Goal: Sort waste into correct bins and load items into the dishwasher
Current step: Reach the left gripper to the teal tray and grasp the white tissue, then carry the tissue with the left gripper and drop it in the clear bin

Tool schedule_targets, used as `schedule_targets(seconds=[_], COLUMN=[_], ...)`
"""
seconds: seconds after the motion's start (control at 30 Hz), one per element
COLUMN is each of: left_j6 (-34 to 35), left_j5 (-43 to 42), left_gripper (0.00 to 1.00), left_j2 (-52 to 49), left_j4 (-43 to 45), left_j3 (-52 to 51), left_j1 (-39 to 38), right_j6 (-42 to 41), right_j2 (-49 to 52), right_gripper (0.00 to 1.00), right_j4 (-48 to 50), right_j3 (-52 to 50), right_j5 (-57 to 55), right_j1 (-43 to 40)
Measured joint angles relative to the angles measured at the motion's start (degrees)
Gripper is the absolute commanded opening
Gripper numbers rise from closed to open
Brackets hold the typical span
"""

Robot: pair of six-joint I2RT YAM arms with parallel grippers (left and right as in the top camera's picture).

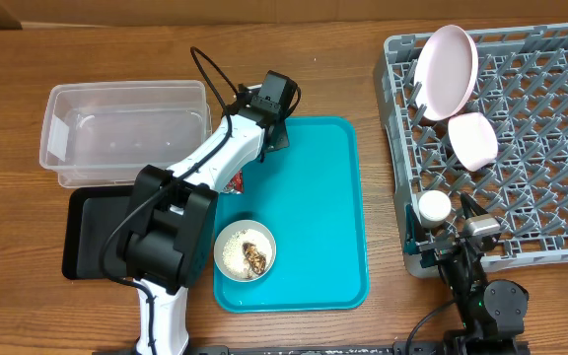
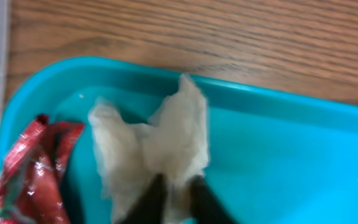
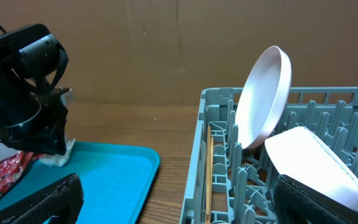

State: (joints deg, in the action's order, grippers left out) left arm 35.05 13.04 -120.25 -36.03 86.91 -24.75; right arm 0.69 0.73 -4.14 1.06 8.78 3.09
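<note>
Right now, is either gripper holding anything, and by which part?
The left gripper pinches the white tissue wad by its lower edge. The right gripper holds nothing.

The tissue wad point(image 2: 166, 137) pinched in my left gripper point(image 2: 176, 186) looks like soft, matt, fibrous paper. The wrapper point(image 2: 36, 168) to its left is crinkled, shiny red foil. The teal tray point(image 2: 291, 155) is smooth, glossy plastic and the table point(image 2: 229, 31) is matt, grained wood. At far left the tub point(image 1: 126, 133) is clear plastic. At right the rack point(image 1: 550, 128) is dull grey plastic and the plate point(image 3: 263, 99) is smooth.
</note>
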Motion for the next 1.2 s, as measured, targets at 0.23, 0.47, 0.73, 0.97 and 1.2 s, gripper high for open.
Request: schedule_targets(seconds=[0.23,0.47,0.73,0.97,1.2], left_j6=[-1.1,-1.1,-1.2,-4.4,-7.7], left_j5=[-3.5,-3.7,0.4,-2.3,-6.4], left_gripper=[0.04,0.04,0.05,0.87,0.84], left_j2=[0.0,3.7,9.1,9.0,9.0], left_j4=[-14.1,-25.0,-26.9,-26.5,-29.1], left_j3=[7.5,18.5,19.7,19.7,19.9], left_j1=[0.2,1.9,11.8,20.9,17.7], right_j6=[0.0,0.0,0.0,0.0,0.0], right_j2=[0.0,0.0,0.0,0.0,0.0], right_gripper=[1.0,1.0,1.0,1.0,1.0], right_j4=[0.0,0.0,0.0,0.0,0.0], right_j3=[0.0,0.0,0.0,0.0,0.0], right_j5=[0.0,0.0,0.0,0.0,0.0], right_j1=[0.0,0.0,0.0,0.0,0.0])
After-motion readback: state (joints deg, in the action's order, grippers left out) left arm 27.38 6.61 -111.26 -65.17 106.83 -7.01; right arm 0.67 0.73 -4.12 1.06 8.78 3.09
